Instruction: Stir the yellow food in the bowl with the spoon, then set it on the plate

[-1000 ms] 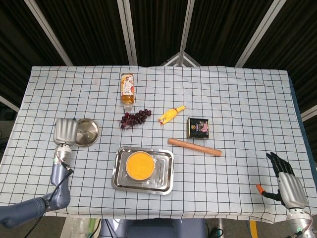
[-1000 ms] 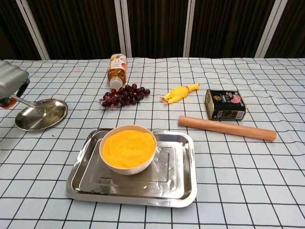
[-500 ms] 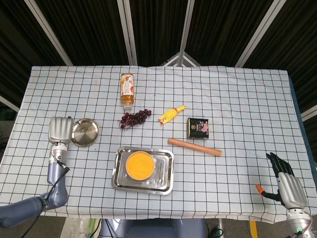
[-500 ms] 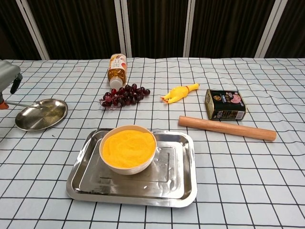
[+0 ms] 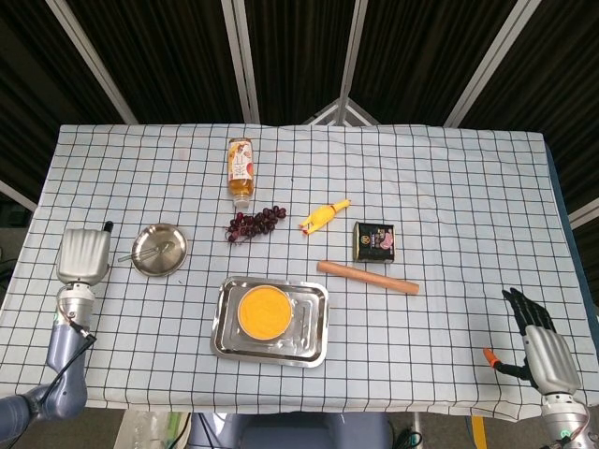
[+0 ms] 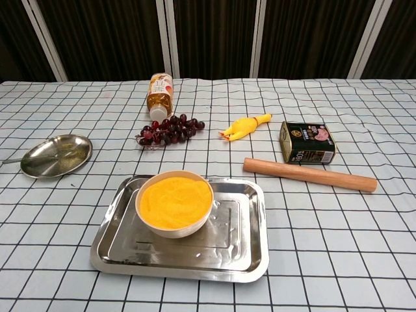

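Right hand: the black and silver right hand point(image 5: 541, 339) sits at the near right edge of the table, over the checked cloth's corner, fingers stretched out and apart, holding nothing; a small orange part shows beside it.
Left hand: the silver left hand point(image 5: 82, 255) hangs at the near left edge, just left of the plate. Only its back shows from the head view, so whether the fingers are curled or loose cannot be told. The chest view does not show it.
Tray: a rectangular shiny steel tray point(image 6: 246, 253) lies near the front centre of the white cloth with the black grid point(image 6: 338, 234).
Bowl: a round white bowl of smooth yellow food point(image 6: 174, 202) stands upright near the tray's middle.
Plate: a small round steel plate point(image 5: 169, 265) lies to the left, well apart from the tray.
Spoon: a thin metal spoon point(image 5: 142, 251) rests in the plate, its handle sticking out over the left rim towards the left hand.
Rolling pin: a plain wooden rolling pin point(image 6: 309, 174) lies right of the tray, slightly slanted.
Tin: a dark rectangular tin with a pink label point(image 6: 307, 142) sits just behind the pin.
Toy: a yellow rubber chicken point(image 6: 244, 126) lies on its side near the middle.
Grapes: a bunch of dark red grapes point(image 6: 168, 130) lies left of the chicken.
Bottle: a clear bottle of amber drink point(image 6: 159, 94) lies on its side farthest back, cap towards the grapes.
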### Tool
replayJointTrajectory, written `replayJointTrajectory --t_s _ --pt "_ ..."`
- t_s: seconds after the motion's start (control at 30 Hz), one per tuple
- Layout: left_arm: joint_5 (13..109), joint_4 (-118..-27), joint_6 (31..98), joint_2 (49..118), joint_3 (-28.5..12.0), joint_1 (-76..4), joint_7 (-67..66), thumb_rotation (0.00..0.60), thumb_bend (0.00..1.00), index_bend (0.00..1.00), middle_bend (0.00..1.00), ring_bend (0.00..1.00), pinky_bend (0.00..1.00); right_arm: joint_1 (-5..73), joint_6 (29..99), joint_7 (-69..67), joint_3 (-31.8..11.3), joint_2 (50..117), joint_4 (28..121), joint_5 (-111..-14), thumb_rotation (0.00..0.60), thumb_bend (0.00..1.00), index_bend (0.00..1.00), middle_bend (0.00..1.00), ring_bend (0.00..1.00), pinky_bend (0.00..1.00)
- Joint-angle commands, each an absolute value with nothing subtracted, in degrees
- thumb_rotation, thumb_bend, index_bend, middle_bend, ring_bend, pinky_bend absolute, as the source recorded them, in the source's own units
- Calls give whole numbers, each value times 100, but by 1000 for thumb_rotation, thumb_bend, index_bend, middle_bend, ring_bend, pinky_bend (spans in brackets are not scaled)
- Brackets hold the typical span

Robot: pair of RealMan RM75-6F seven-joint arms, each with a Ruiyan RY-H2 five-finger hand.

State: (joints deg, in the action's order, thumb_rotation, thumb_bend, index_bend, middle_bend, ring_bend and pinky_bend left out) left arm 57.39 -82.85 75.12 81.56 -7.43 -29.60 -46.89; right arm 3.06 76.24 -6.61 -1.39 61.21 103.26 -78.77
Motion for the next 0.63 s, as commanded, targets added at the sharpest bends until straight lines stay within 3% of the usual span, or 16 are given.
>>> replayJointTrajectory --t_s 0.03,0.17,0.23,0.33,0.43,0.63 --pt "6067 -8521 7689 7873 -510 -2661 -4256 600 128 266 664 752 798 309 7606 -649 -138 6111 10329 -7855 600 317 0 0 0 0" --pt "6547 -8830 8049 7570 -298 -2297 -3606 600 126 163 390 533 563 313 7597 -640 -139 6098 10325 -7852 600 317 0 0 0 0" --pt "6887 -9043 8315 7405 -135 -2042 -3154 600 117 88 227 357 410 313 7612 -638 -133 6096 10311 -7892 600 317 0 0 0 0" --pt "7448 -9245 8730 7180 164 -1680 -2614 600 75 9 56 144 211 319 7664 -656 -123 6111 10259 -8026 600 317 0 0 0 0" --pt "7953 -9428 9125 6964 442 -1348 -2275 600 42 0 0 20 60 312 7797 -587 -112 6169 10134 -8227 600 317 0 0 0 0" --pt "8638 -9244 9613 6739 833 -851 -1750 600 32 0 0 0 12 278 7988 -475 -103 6259 9988 -8412 600 317 0 0 0 0"
